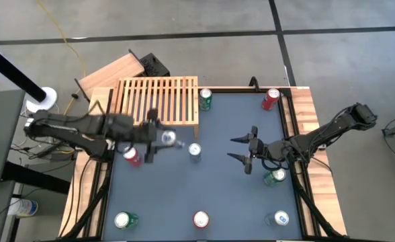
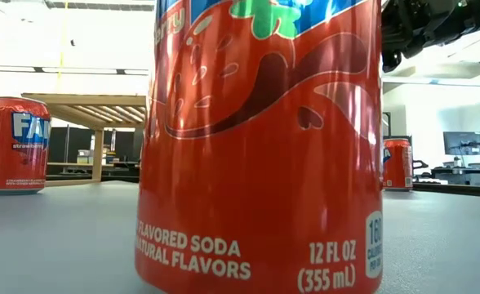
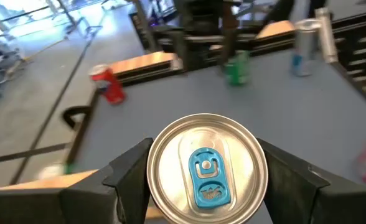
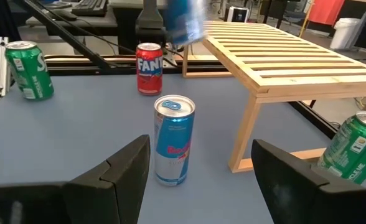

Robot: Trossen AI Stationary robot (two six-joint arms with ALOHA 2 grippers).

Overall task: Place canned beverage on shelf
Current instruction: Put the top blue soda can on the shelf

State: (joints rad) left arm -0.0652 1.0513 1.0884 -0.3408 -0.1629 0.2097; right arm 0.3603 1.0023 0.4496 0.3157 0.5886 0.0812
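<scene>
The slatted light-wood shelf [image 1: 158,101] stands at the table's far left and also shows in the right wrist view [image 4: 295,56]. My left gripper [image 1: 158,139] is shut on a blue-and-silver can [image 3: 206,168], held in the air just near of the shelf's near edge. In the right wrist view the can is a blur [image 4: 184,18]. My right gripper [image 1: 241,149] is open and empty at the table's right-middle. It points at a slim blue-and-silver can [image 4: 173,140] that stands on its base on the table [image 1: 195,150]. My left gripper pinches the can's round wall just below its top rim [image 3: 152,180] between its two fingers [image 3: 130,174], one on each side. The fingers come from the table's left. The can is lifted clear of the table and tipped, its top with the blue tab facing the wrist camera.
A red can [image 1: 132,156] stands under my left arm, a green can [image 1: 205,99] by the shelf's right end, a red one [image 1: 270,99] at the far right and a green one [image 1: 275,177] by my right arm. Three cans line the near edge [image 1: 201,219]. A plain board [image 1: 113,70] lies behind the shelf.
</scene>
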